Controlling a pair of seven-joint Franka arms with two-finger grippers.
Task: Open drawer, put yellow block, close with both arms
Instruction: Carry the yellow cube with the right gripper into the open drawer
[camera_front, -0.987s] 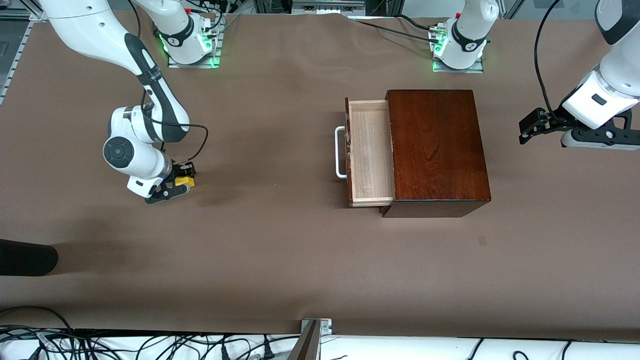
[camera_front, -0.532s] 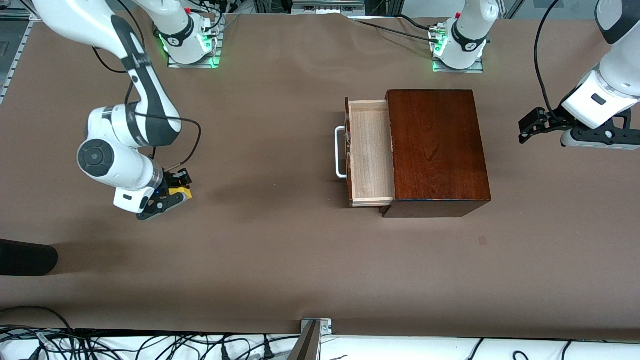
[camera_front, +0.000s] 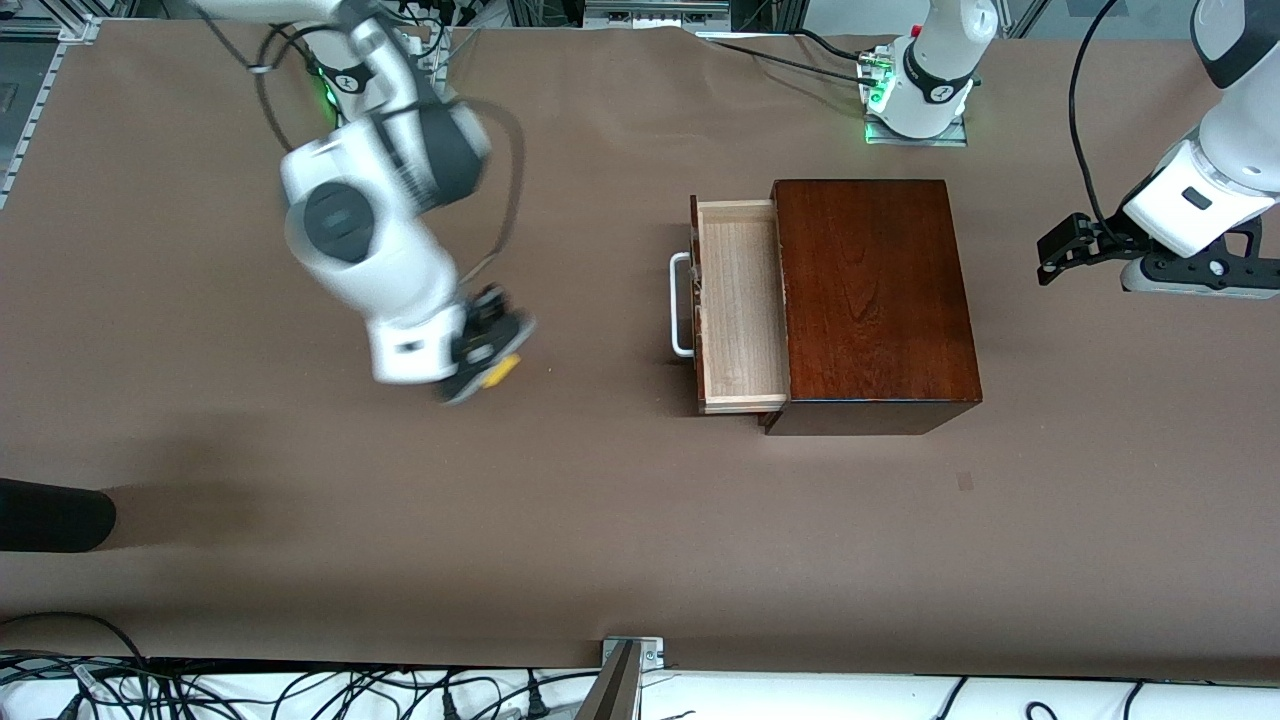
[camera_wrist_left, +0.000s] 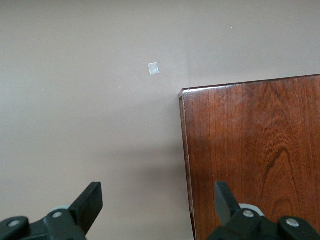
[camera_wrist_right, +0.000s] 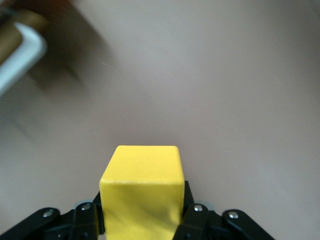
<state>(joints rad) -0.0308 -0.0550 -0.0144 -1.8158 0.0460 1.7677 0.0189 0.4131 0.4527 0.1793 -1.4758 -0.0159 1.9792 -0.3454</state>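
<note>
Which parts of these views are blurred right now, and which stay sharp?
Front view: the right hand with the yellow block is smeared; the drawer and left hand are crisp. Right wrist view: block sharp, white handle streaked. Left wrist view: sharp.

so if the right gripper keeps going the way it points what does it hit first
Probably the bare table. The right gripper, jaws shut on the yellow block, points at brown surface; the drawer's white handle sits off to one side of that line, though depth is hard to judge.
</note>
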